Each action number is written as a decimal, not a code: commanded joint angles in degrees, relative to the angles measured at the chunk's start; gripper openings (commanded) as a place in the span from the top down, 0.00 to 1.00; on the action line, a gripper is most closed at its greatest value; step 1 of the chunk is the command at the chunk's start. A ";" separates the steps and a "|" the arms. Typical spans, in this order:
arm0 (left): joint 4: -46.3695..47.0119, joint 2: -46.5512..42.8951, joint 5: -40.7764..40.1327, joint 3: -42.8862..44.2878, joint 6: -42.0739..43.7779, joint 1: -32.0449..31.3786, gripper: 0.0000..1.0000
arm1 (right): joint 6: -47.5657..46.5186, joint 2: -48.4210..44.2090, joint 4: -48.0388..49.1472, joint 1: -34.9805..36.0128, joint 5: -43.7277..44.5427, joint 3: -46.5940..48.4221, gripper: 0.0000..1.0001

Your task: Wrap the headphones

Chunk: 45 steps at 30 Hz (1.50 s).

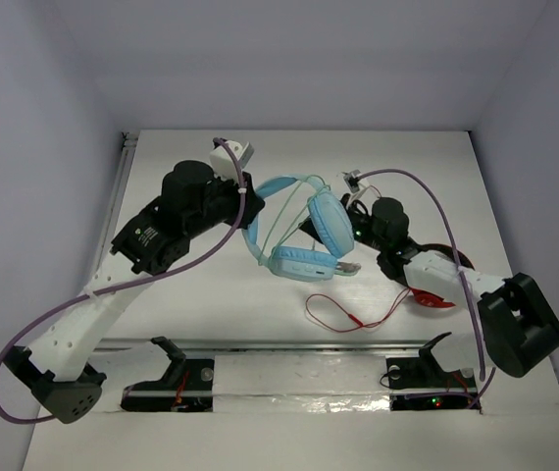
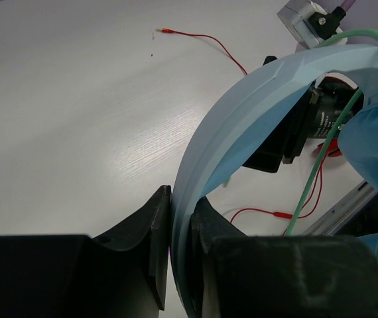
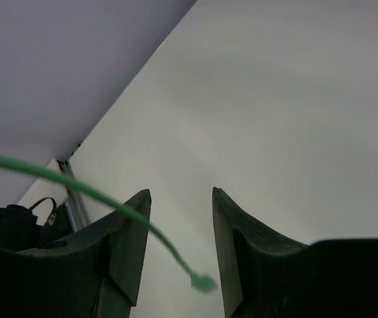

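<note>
Pale grey-violet walls (image 1: 44, 118) close in a white counter (image 1: 250, 309). At the left of the top view, the left gripper (image 2: 179, 199) is clamped on the pale blue headband (image 2: 255, 112), pinching it between its black fingers. The headphones (image 1: 309, 240) are at the centre of the frame, band arching to the upper left and cups to the right, with the mint-green cable (image 1: 278, 221) looped across them. Just right of them the right gripper (image 3: 181, 195) stands spread. The cable's free end (image 3: 202, 283) hangs between its fingers, unpinched; I cannot tell whether it brushes one. Lower right of centre, a red cable (image 1: 343, 316) lies on the counter beside red headphones (image 1: 431, 299) partly under the right arm.
</note>
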 commanded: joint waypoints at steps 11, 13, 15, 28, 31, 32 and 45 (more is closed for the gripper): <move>-0.55 2.60 0.56 10.86 -1.19 -0.26 1.00 | 1.96 4.60 14.76 -0.31 -3.60 -1.69 0.68; -0.90 2.77 -0.66 11.83 -0.75 -0.26 1.00 | 2.84 4.95 16.00 -0.31 -3.77 -2.74 0.81; -1.60 3.39 -2.94 13.58 -0.75 -0.26 1.00 | 3.81 4.51 14.61 -0.31 -2.38 -2.92 0.92; 17.36 5.67 -13.41 7.80 -10.84 -0.26 1.00 | 27.01 2.75 20.82 1.18 5.45 -13.11 0.96; 24.92 6.29 -13.50 3.49 -15.33 -0.26 1.00 | 29.82 5.73 26.80 2.67 6.60 -14.52 0.93; 26.42 6.55 -13.50 2.27 -16.21 -0.26 1.00 | 30.61 6.44 28.73 2.68 5.99 -14.52 0.91; 28.02 6.38 -15.95 1.64 -16.57 -0.26 1.00 | 21.66 0.21 15.66 2.68 12.39 -13.03 0.98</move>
